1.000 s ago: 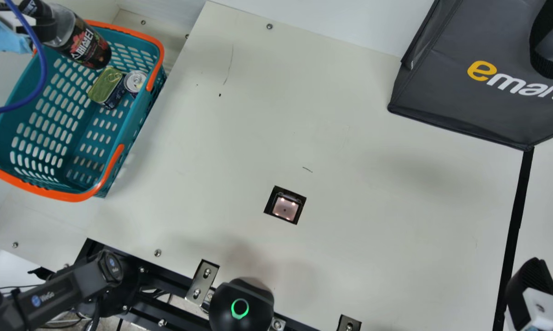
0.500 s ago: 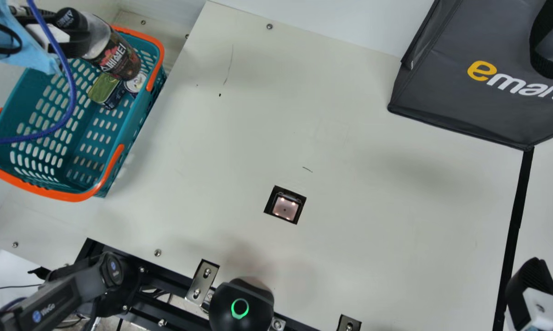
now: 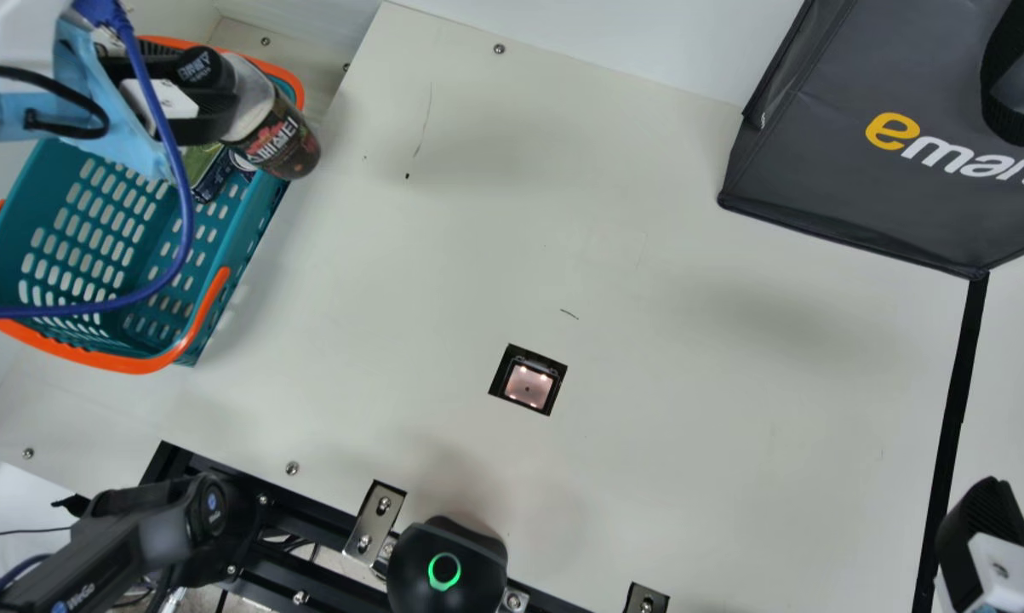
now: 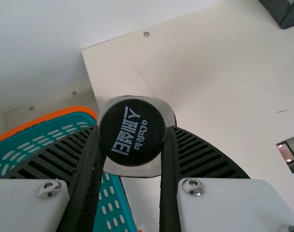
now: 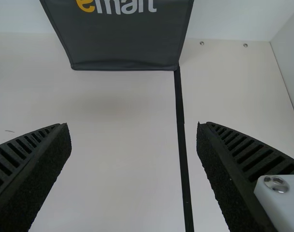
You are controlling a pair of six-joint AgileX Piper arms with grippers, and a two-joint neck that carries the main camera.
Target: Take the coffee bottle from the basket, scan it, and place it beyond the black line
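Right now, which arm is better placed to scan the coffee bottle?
Left, most likely: the left hand grips the bottle, while the right hand is empty, open, near the black line.

From well above, my neck camera looks steeply down on the flat cream table [image 3: 648, 468], a teal perforated plastic basket with orange rim [image 3: 128, 363] at 10 o'clock, a dark grey fabric bag [image 3: 843, 196] at 2. My left wrist camera, close over a round black bottle cap [image 4: 132, 133], shares the basket; my right, slanting down, shares the bag and long black line [image 3: 954, 413].
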